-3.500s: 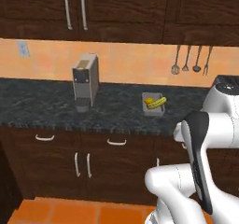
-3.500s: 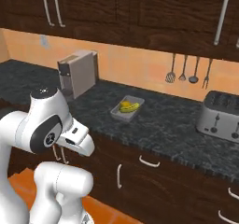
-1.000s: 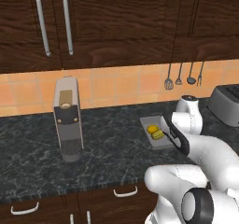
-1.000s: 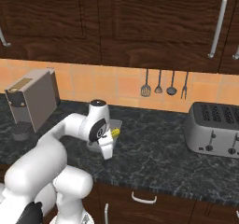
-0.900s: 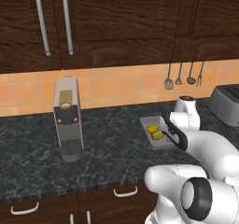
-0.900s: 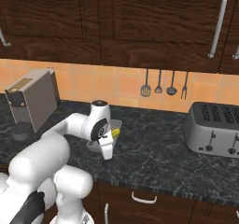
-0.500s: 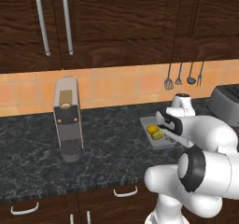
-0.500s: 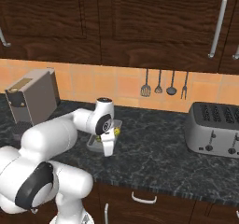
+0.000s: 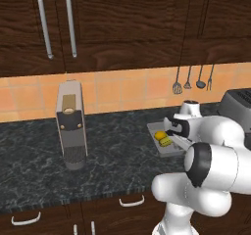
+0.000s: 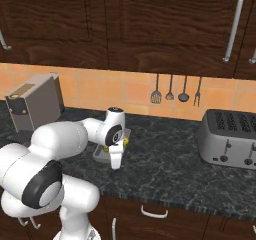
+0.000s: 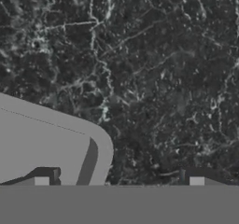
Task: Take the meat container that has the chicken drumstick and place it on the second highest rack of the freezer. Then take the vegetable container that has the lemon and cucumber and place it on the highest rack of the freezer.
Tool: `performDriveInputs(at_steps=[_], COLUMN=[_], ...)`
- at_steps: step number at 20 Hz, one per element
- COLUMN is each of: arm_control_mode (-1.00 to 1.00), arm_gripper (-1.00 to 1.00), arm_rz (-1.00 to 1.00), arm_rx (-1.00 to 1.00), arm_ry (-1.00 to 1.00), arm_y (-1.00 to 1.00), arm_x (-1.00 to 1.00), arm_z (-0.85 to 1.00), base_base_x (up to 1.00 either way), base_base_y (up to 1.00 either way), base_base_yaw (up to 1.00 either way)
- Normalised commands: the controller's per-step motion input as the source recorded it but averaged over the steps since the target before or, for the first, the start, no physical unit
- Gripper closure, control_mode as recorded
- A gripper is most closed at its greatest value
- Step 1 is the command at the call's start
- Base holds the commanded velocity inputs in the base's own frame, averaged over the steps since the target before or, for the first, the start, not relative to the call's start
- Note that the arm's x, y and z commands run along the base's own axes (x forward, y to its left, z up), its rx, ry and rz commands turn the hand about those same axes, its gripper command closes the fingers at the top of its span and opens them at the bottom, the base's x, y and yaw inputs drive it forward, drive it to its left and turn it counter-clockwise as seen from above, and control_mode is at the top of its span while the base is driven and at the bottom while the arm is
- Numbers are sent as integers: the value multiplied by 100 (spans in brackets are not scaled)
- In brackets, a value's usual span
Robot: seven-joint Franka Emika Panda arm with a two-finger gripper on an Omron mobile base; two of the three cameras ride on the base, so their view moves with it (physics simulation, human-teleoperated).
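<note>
We see the hand point(image 11: 119, 181) spread wide and holding nothing, low over the dark marbled surface point(image 9: 112, 160). Its tips barely rise above the bottom edge of the hand view, one over the grey tray point(image 11: 42, 143), whose corner alone shows there. In the left base view the lemon point(image 9: 160, 135) and cucumber point(image 9: 166, 142) lie in the tray point(image 9: 164, 152), partly hidden by the arm. The right base view hides nearly all of it.

Arm point(image 9: 215, 175): glossy white rounded shells throughout, bulbous at the links. Joints carry dark grey to black circular caps (one large disc faces each base camera). Wrist section shows a dark inset panel. No cables or screws discernible on the rendered surfaces.
</note>
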Motion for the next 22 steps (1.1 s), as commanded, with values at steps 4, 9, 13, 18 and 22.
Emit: performDriveInputs(at_steps=[4, 9, 13, 18, 22], arm_control_mode=[-100, -100, -100, -100, -100], arm_gripper=[-100, -100, -100, -100, -100], arm_rz=[-9, -7, -2, 0, 0], arm_rx=[0, 0, 0, 0, 0], arm_ry=[0, 1, 3, 2, 0], arm_y=[-3, 0, 0, 0, 0], arm_x=[5, 17, 14, 0, -14], arm_z=[-8, -13, -12, -25, -10], base_base_x=[0, 0, 0, 0, 0], base_base_y=[0, 0, 0, 0, 0], base_base_yaw=[0, 0, 0, 0, 0])
